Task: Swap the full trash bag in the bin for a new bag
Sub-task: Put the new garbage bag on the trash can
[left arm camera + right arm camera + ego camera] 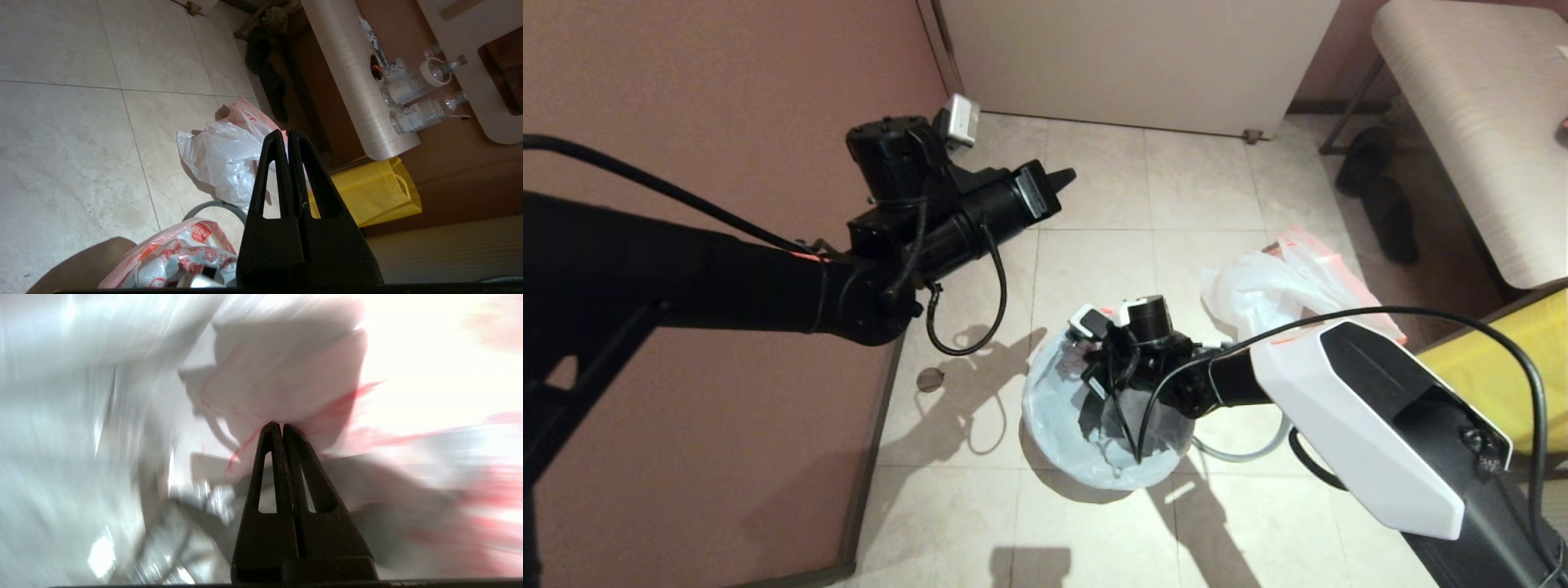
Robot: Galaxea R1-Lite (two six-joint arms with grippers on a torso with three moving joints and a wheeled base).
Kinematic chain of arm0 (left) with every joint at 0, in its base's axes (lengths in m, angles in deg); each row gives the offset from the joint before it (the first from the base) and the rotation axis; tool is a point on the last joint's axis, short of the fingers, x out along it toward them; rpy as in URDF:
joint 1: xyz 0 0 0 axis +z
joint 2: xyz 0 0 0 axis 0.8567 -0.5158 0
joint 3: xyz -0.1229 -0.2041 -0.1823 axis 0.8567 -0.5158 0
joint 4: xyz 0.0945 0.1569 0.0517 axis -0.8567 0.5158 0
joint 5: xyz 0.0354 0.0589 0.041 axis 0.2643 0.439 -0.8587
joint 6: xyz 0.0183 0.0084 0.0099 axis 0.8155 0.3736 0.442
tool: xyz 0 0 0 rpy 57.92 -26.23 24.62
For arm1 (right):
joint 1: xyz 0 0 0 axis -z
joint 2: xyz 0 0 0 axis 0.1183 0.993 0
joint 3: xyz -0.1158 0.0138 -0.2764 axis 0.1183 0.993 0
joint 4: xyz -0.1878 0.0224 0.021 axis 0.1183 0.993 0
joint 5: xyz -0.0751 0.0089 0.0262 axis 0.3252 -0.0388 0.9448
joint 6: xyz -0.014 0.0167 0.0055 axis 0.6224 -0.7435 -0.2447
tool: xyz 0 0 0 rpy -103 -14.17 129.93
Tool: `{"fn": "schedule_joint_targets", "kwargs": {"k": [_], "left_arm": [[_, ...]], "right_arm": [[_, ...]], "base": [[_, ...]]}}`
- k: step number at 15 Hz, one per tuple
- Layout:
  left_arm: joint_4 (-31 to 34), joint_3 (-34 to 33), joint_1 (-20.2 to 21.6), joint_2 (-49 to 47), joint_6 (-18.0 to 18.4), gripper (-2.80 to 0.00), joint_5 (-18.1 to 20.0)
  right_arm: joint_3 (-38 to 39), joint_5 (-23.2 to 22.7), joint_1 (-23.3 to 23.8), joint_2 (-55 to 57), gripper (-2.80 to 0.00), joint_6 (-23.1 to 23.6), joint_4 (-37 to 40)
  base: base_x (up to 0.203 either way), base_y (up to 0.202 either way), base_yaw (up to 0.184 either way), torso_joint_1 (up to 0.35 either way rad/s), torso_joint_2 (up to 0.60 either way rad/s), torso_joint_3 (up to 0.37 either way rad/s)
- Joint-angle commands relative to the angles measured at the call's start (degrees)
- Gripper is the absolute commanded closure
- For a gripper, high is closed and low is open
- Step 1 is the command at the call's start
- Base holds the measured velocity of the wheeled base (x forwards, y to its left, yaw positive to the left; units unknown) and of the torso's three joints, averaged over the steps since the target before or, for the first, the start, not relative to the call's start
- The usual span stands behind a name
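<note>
The new bag (1054, 408), white with red characters (175, 253), is draped over the bin on the floor and hides it. My right arm reaches down into the bag. My right gripper (282, 425) is shut, its tips against blurred white and pink plastic (286, 375); I see no film pinched between them. The full trash bag (1258, 290), white with pink handles, lies on the tiles just behind the bin (216, 159). The bin's grey ring (1241, 451) lies on the floor beside it (212, 205). My left gripper (1066, 174) is held high and to the left, shut and empty (286, 132).
A pinkish-brown wall (686, 82) runs along the left and a white door (1135, 57) stands behind. A pale table (1478, 122) at the right holds water bottles (421, 114). Black shoes (1380, 188) sit under it and a yellow bag (1503, 359) stands at its near end.
</note>
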Motion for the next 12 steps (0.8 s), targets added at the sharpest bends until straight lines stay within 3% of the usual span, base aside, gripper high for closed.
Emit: {"fn": "schedule_joint_targets", "kwargs": {"k": [1, 3, 5, 8, 10, 12], "left_arm": [[8.4, -0.8, -2.3, 8.2, 0.1, 0.00, 0.2], [15.2, 0.4, -5.2, 9.6, 0.3, 0.00, 0.2], [15.5, 0.3, -6.2, 9.8, 0.4, 0.00, 0.2], [15.5, 0.1, -7.0, 10.0, 0.4, 0.00, 0.2], [15.6, 0.1, -6.9, 10.0, 0.5, 0.00, 0.1], [15.6, 0.4, -6.6, 9.8, 0.5, 0.00, 0.1]], "right_arm": [[1.2, 4.3, 0.7, -7.0, 0.00, -14.1, -2.0], [4.5, 13.4, 3.6, -13.9, 0.00, -25.7, -4.3], [13.2, 20.1, 7.1, -18.3, 0.00, -28.7, -5.0], [30.6, 22.7, 10.9, -27.8, 0.00, -30.4, -5.7], [35.1, 23.3, 12.7, -29.5, 0.00, -30.9, -5.5], [37.0, 23.5, 13.1, -24.0, 0.00, -32.1, -5.6]], "base": [[0.000, 0.000, 0.000, 0.000, 0.00, 0.000], [0.000, 0.000, 0.000, 0.000, 0.00, 0.000], [0.000, 0.000, 0.000, 0.000, 0.00, 0.000], [0.000, 0.000, 0.000, 0.000, 0.00, 0.000], [0.000, 0.000, 0.000, 0.000, 0.00, 0.000], [0.000, 0.000, 0.000, 0.000, 0.00, 0.000]]}}
